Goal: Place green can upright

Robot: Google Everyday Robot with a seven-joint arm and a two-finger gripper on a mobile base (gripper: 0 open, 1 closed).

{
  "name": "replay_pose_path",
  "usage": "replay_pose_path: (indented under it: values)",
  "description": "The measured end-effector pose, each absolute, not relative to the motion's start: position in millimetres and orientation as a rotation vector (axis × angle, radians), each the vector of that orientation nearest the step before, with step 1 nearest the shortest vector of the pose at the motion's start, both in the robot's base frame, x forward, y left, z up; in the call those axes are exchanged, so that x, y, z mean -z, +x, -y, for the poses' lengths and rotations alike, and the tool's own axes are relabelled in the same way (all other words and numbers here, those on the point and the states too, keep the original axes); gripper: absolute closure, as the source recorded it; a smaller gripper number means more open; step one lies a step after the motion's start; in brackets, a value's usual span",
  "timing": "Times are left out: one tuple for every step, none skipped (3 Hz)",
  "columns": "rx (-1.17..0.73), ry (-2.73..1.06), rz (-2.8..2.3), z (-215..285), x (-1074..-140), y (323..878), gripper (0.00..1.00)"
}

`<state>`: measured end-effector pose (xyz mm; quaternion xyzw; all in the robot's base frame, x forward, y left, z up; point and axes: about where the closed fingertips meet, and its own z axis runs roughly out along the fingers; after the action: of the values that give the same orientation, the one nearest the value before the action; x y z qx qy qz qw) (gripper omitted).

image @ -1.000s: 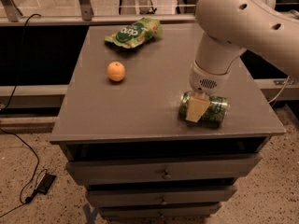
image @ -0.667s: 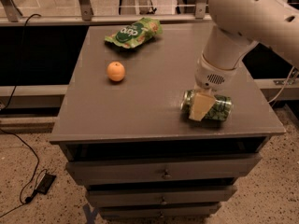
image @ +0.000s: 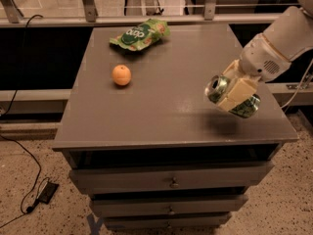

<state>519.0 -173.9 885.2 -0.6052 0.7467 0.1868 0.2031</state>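
A black cable and adapter point(image: 46, 192) are lying on the speckled floor at far left, beside the grey drawer cabinet point(image: 161, 106). On the cabinet top, a green snack bag point(image: 139, 34) is resting near the back edge. An orange point(image: 121, 75) is sitting in front of it, toward the left side. Both are lying well apart from the work going on at the right.

There, the gripper point(image: 235, 93) is reaching in from the right edge and pinching the green can point(image: 215, 87) across its body. One cream finger is showing across the can's front. The can is hanging clear of the cabinet top near the front right corner, with a soft shadow falling on the surface just beneath it. It is tilting well off vertical, nearly on its side, its silver top pointing left and slightly up.

Judging by this, the grasp and lift are looking done. The turning to vertical is appearing only partly done at best. What is remaining is rotating the can fully upright, lowering it onto its base and letting go.
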Motion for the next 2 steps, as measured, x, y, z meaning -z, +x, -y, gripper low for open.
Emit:
replay_pose_path:
  values:
    - [-0.709, -1.584, -1.887, 182.9, -894.5, 524.2, 1.00]
    - [-0.910, -1.428, -1.668, 184.0, -890.9, 529.3, 1.00]
